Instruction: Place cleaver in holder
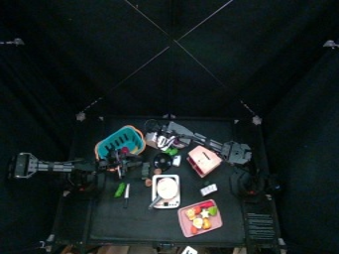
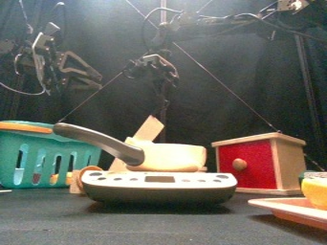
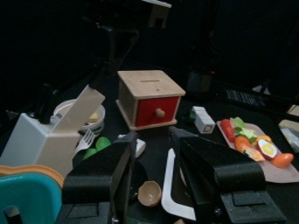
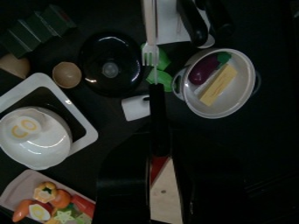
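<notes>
Black curtains close in the small dark surface on every side. We see the right gripper hanging high over the crowded middle of it, closed on the cleaver, whose dark handle shows between its jaws.

Straight under this gripper lie a white cup and a white fork. To one side of it sits a bowl with purple and yellow pieces, to the other a black pan and a scale bearing a white dish. A tray of food lies past the scale.

From the front, the holder stands tilted below the gripper and well apart from it, behind the scale. A red box is down to one side and a teal basket to the other.

Our left gripper hangs high at the surface's side with its jaws wide apart and nothing between them; the holder is ahead of it to one side and the red box straight ahead
</notes>
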### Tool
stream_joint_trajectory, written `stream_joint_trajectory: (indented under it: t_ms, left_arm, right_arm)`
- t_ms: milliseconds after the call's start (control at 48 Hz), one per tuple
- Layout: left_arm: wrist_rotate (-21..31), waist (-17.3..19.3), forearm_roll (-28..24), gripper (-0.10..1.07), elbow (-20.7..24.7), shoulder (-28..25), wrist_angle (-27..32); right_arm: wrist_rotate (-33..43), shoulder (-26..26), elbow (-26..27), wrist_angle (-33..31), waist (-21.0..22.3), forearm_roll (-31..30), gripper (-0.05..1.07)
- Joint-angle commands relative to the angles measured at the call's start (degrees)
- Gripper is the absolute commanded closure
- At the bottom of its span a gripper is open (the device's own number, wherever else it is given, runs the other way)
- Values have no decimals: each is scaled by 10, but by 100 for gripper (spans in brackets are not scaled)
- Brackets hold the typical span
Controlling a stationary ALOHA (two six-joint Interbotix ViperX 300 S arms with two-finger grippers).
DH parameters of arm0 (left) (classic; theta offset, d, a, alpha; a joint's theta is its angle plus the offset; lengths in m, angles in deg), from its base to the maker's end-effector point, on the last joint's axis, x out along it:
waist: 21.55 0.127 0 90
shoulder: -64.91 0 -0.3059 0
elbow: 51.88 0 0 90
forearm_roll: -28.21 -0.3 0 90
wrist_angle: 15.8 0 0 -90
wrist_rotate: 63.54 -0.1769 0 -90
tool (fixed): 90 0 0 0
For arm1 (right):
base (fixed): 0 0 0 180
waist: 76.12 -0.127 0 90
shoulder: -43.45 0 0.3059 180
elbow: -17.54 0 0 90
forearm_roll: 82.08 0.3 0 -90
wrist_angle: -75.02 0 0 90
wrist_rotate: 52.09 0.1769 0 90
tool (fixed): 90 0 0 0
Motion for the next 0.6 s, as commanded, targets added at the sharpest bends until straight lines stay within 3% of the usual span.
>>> stream_joint_trajectory:
  t_ms: [0,312,583]
  left_arm:
    - [-1,3,1,21,4,0,-3]
    - [-1,3,1,21,4,0,-3]
    - [-1,3,1,21,4,0,-3]
  right_arm:
    - [-2,-11,28,-1,7,2,54]
    - [-1,-5,36,-1,10,8,47]
    - [4,-5,43,-1,10,4,17]
